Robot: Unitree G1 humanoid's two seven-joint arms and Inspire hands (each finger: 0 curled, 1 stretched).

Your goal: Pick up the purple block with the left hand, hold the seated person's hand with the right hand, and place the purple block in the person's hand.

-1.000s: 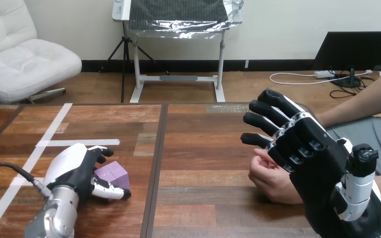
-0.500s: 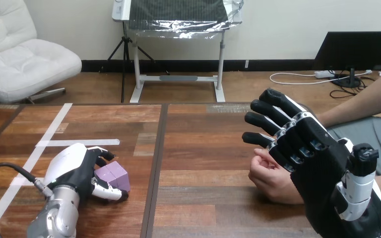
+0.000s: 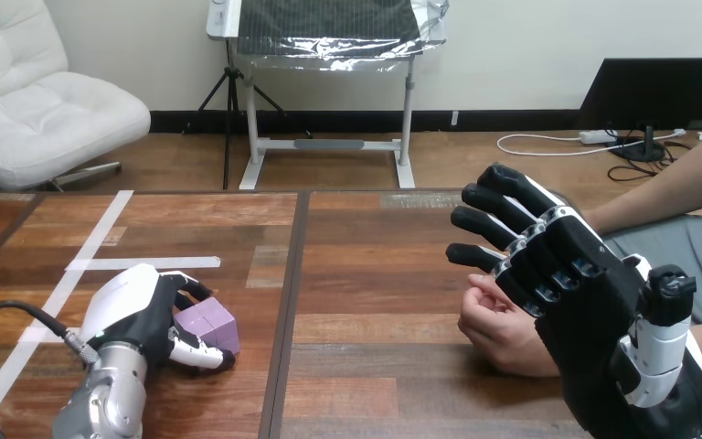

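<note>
Block (image 3: 208,322) rests on the table (image 3: 375,265), lower left. Right hand (image 3: 594,302): raised, fingers straight and spread, in front of the person's hand (image 3: 498,334) (contact not discernible). Left hand (image 3: 132,311): fingers and thumb curled round the block, slightly tighter than a second ago.

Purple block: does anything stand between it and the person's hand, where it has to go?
Nothing lies on the table between the purple block, which the left hand is closing round, and the person's hand. However, the open right hand stands close in front of that hand and covers part of it.
</note>
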